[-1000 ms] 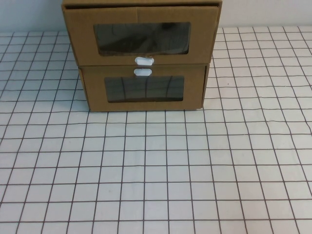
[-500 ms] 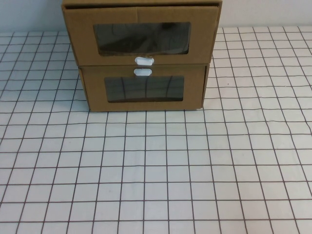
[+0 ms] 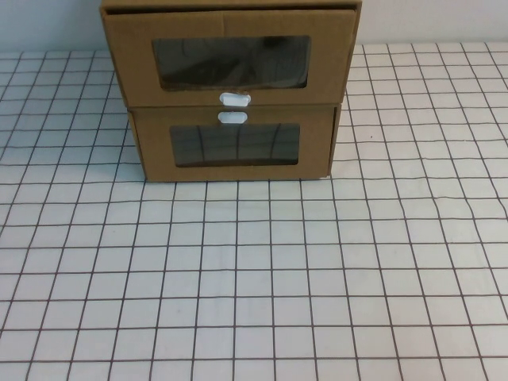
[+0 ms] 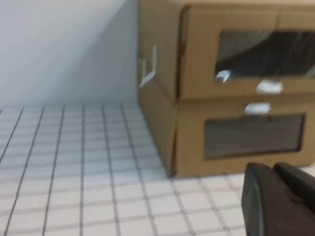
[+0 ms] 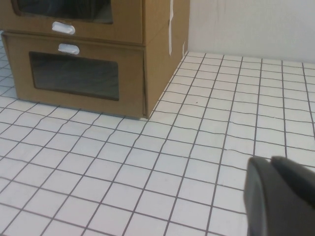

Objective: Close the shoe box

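Note:
The shoe box (image 3: 230, 62) is the upper of two stacked brown cardboard boxes at the table's far middle. It has a clear window and a white pull tab (image 3: 235, 99) on its lower edge. Its drawer front stands a little forward of the box under it, and it also shows in the left wrist view (image 4: 231, 54) and the right wrist view (image 5: 128, 19). My left gripper (image 4: 273, 169) is shut and empty, high over the table to the front left of the boxes. My right gripper (image 5: 270, 162) is shut and empty to their front right. Neither gripper shows in the high view.
The lower cardboard box (image 3: 235, 147) has its white tab on the upper edge and carries the shoe box. The table (image 3: 254, 278) has a white cover with a black grid. A pale wall stands behind the boxes.

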